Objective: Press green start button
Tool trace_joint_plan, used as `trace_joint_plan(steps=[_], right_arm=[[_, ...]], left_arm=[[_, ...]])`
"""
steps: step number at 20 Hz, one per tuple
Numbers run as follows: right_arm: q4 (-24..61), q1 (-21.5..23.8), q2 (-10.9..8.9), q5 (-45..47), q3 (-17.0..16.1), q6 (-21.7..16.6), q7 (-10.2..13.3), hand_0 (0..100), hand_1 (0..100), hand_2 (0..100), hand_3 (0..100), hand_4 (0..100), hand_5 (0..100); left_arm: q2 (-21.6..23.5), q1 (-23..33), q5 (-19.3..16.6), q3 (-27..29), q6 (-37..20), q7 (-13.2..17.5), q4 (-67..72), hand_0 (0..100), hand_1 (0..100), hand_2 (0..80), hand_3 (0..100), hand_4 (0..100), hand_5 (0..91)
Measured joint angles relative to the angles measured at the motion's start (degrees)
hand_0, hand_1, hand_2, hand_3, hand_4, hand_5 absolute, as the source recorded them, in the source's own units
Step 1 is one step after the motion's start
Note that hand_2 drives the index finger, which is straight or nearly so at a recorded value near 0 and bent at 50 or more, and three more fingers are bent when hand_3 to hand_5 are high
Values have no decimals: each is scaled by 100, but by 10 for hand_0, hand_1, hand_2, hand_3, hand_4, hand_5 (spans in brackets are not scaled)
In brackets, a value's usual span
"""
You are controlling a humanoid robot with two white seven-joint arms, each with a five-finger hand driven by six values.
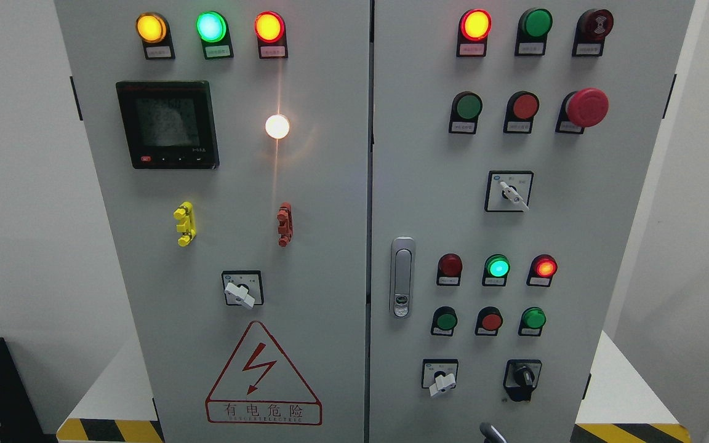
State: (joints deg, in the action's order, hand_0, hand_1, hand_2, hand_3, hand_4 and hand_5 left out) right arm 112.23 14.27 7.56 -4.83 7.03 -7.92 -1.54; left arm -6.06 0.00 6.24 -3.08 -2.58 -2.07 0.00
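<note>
The grey control cabinet has two doors. On the right door (576, 246) a green push button (469, 106) sits in the upper row, left of a red button (525, 106) and a red mushroom stop button (587, 107). Two more green buttons (446, 320) (533, 318) flank a red one (490, 320) lower down. I cannot read the labels, so I cannot tell which is the start button. A small grey tip (491, 433) pokes up at the bottom edge, right of the middle, far below the buttons. It may be a finger of my right hand. My left hand is not in view.
Lit lamps run along the top of both doors, and a lit green lamp (498, 267) sits mid-right. Rotary switches (510, 192) (440, 376) (522, 376), a door latch (402, 277), a meter display (167, 124) and a high-voltage warning triangle (262, 375) are on the panel.
</note>
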Motion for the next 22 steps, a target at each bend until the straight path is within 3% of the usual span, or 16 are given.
trace_joint_plan(steps=[9,11,12,13,17,22], right_arm=[[47,33,-1,-5,14,-1,23,0,24,0,38,0,0],[54,35,-2,-24,16,-6,30,0,202,0,74,3,0],[59,35,-4,-40,16,-23,37,0,245,0,95,29,0],[61,35,-5,-75,16,-70,44,40,310,0,173,136,2],[72,17,-11,-465,2,-355,53,140,328,0,394,368,301],[108,-15,-16,-1237,-20,-575,391,157,337,0,546,557,543]], left_arm=[[0,0,0,0,0,0,0,120,556,0,0,0,0],[0,0,0,0,0,0,0,120,556,0,0,0,0],[0,0,0,0,0,0,0,120,556,0,0,0,0],[0,0,0,0,0,0,0,120,556,0,0,0,0],[0,0,0,0,0,0,0,120,556,0,0,0,0],[0,0,0,0,0,0,0,120,556,0,0,0,0]])
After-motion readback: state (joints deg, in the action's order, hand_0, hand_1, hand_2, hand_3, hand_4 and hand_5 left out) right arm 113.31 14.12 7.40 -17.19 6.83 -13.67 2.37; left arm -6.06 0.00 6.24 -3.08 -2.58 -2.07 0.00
